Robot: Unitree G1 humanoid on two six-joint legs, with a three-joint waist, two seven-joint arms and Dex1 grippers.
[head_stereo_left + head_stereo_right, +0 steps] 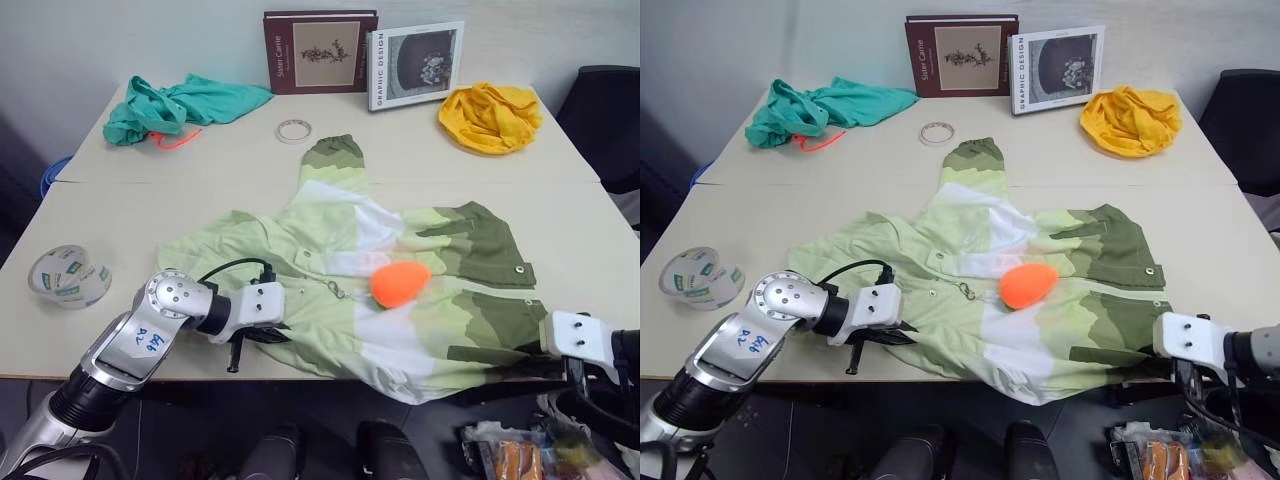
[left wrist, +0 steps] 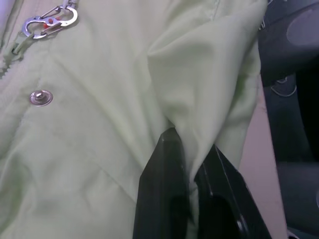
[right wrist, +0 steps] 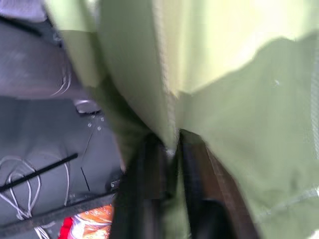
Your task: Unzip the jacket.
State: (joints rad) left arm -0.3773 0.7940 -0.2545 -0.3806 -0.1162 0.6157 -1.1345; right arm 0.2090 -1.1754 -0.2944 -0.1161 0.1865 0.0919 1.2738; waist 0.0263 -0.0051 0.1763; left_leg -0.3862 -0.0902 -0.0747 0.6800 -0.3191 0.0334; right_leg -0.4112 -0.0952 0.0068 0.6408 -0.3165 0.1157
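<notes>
A: Jacket (image 1: 400, 290) flat across table (image 1: 120, 220), side over near edge. Grippers?
B: Left gripper (image 2: 192, 164) pinching fold near collar; right gripper (image 3: 172, 149) pinching hem at that edge

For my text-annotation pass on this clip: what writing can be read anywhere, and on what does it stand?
"GRAPHIC DESIGN", running up the spine edge of the white book.
Spine lettering on the maroon book: "Sister Carrie".
Handwritten marks on the left arm's label: illegible.
Print on the tape rolls: too small to read.
</notes>
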